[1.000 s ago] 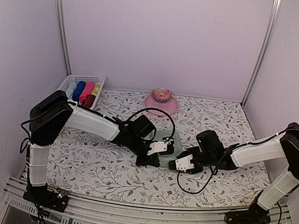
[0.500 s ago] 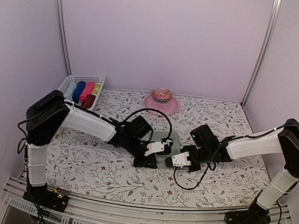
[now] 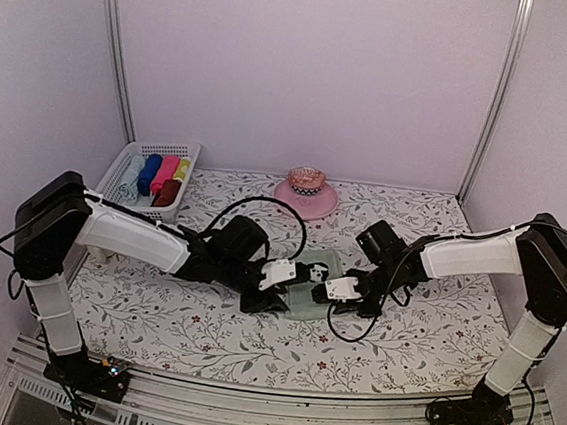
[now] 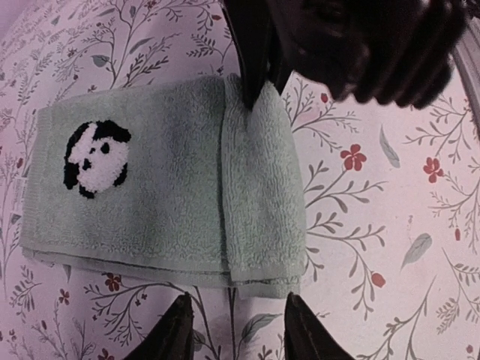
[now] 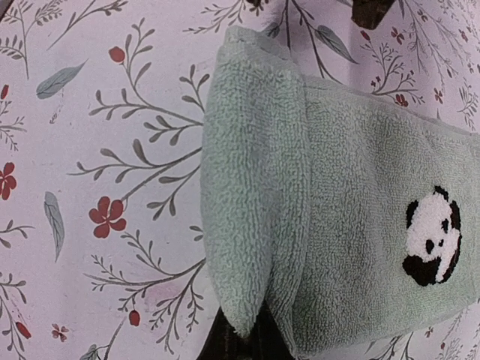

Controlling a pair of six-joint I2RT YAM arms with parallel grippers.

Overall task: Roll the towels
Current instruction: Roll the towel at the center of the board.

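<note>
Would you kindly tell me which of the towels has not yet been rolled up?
The sage green panda towel, lying mostly flat with only one end folded over; the rolled towels sit in the white basket.

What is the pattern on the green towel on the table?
A black-and-white panda face on the plain sage-green towel; clearest in the left wrist view.

My table wears a floral-printed cover (image 3: 192,329), flat across the top. The green towel (image 4: 150,195) lies on it mid-table, panda motif up, one end folded over. White basket (image 3: 164,147) sits far left; pink dish (image 3: 287,195) far middle.
</note>
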